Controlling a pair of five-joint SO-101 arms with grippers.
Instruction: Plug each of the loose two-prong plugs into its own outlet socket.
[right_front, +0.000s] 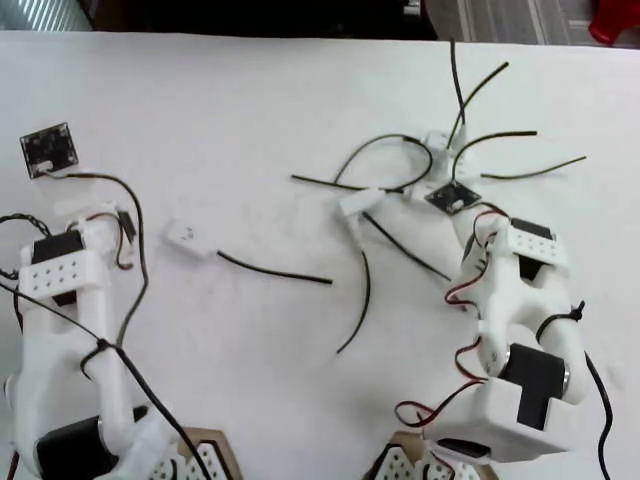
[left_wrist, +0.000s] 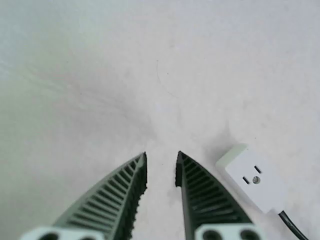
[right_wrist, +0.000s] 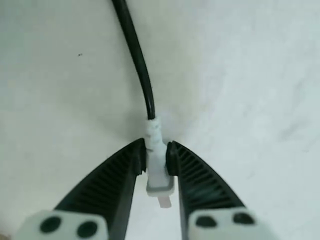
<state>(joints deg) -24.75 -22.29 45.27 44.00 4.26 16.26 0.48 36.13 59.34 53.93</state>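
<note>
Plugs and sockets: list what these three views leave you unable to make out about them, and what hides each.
Right wrist view: the prongs of the plug cannot be counted; the right gripper closes over its sides.
Left wrist view: the cord of the socket runs off the picture's edge.
High view: the cluster of cords is too small to count plugs or sockets in it.

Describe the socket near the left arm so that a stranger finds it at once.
On the white table, look at the left half, near the left arm's end effector. The small white rectangular plastic outlet socket lies there alone, trailing one black cable, apart from the cable tangle.
</note>
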